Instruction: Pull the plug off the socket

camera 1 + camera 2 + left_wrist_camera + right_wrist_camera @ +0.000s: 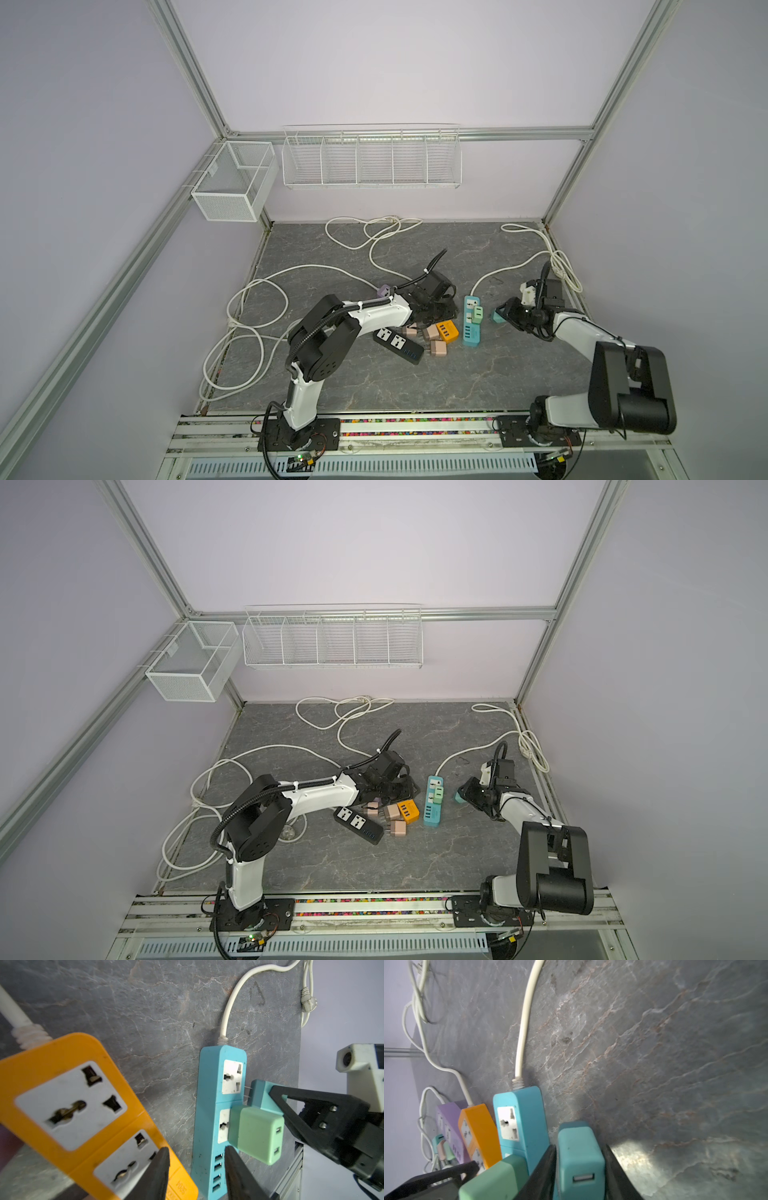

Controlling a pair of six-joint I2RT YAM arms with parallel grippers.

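A blue socket strip (471, 332) (432, 814) (209, 1105) (527, 1118) lies on the grey table. A mint green plug (256, 1134) (478, 312) (492, 1182) sits in its second socket. A teal plug (579, 1157) (258, 1095) (497, 317) (459, 798) is out of the strip, just right of it, prongs bare and pointing at it. My right gripper (581, 1145) (505, 313) is closed on the teal plug, holding it up. My left gripper (196, 1148) (446, 311) is open over the near end of an orange strip (68, 1093), holding nothing.
Left of the blue strip lie the orange strip (448, 331), a black strip (398, 345), a purple strip (448, 1118) and beige plugs (437, 349). White cords (257, 316) loop over the left and back of the table. Wire baskets (370, 160) hang on the back wall.
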